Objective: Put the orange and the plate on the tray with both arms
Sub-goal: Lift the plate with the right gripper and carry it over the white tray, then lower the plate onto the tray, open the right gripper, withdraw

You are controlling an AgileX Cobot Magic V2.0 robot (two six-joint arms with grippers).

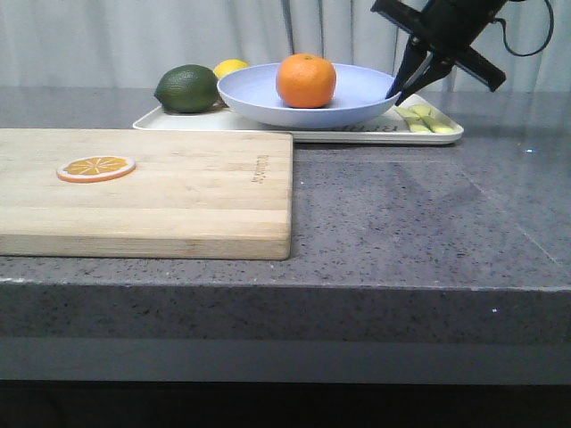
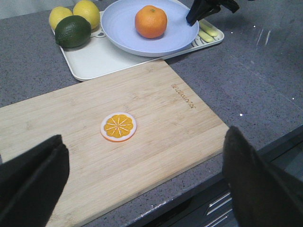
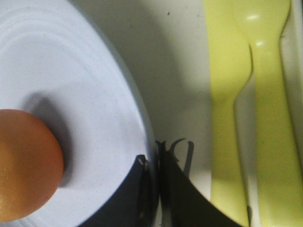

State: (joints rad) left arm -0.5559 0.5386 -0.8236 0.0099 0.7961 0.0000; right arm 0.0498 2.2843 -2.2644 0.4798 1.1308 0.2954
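Speckled dark-grey stone countertop [image 1: 428, 214], pale pleated curtain [image 1: 134, 40] behind it. Whole round bright orange [image 1: 306, 80] sits in the wide shallow lavender-blue plate [image 1: 259, 94]; plate is held tilted over the flat white rectangular tray [image 1: 357, 135] at the counter's far edge. Right gripper [image 1: 403, 87] has its jaws clamped on the plate's right rim, one finger inside and one outside per the right wrist view. Left gripper [image 2: 142, 182] hangs above the light bamboo cutting board [image 1: 178, 196], jaws wide apart, holding nothing. Thin orange slice [image 1: 96, 167] lies flat on the board. Dark green avocado [image 1: 187, 88] and yellow lemons [image 2: 75, 14] at the tray's left end, pale yellow-green utensils [image 1: 424, 119] at its right end.
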